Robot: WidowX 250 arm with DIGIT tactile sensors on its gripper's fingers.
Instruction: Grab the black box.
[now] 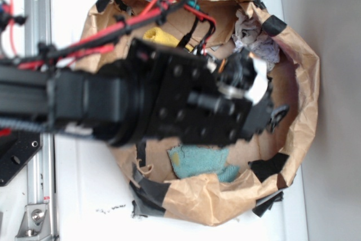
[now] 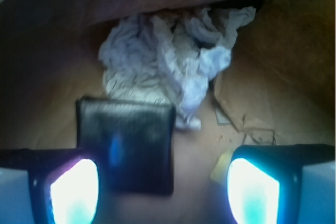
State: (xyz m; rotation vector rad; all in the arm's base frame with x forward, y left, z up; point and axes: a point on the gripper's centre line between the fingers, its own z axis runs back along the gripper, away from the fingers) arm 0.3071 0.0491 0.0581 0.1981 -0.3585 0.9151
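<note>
Black box (image 2: 126,148) is lying flat on the brown paper floor (image 2: 262,93), w/ its near edge sitting btwn my fingers, closer to the left pad (image 2: 73,190). My gripper (image 2: 163,190) is hanging spread wide, pinching nothing. Crumpled white paper (image 2: 168,61) is touching the box's far edge.

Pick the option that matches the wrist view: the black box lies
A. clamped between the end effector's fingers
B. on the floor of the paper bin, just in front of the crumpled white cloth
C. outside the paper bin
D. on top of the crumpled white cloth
B: the black box lies flat just below the crumpled white cloth, with the open end effector not gripping it.
</note>
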